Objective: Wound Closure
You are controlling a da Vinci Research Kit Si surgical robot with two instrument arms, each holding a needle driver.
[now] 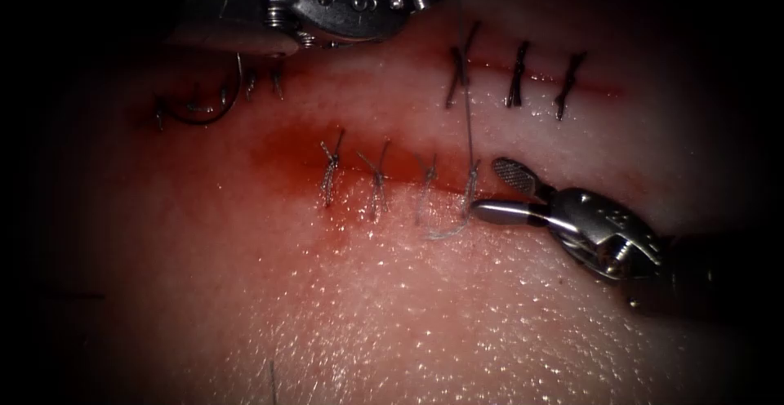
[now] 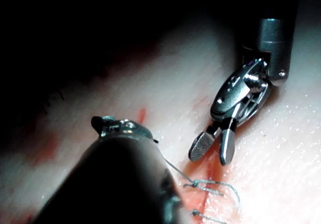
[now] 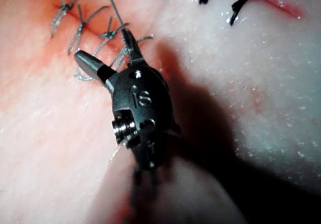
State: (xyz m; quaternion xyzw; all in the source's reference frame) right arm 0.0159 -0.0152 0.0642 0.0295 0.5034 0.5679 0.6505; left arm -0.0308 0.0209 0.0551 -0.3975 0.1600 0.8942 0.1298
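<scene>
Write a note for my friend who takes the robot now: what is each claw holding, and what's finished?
Right tool: jaws open, holding nothing, beside the middle cut's rightmost stitch.
Left tool: the thread runs up toward it; grip unclear.
Needle: on the tissue at far left, held by neither tool.
Done: three stitches across the middle cut.
Left: the thread looks untrimmed.

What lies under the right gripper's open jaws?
Under the right gripper, jaws open and holding nothing, lie the tissue, the cut's right end and a thread loop. The tissue beneath its wrist is covered.
</scene>
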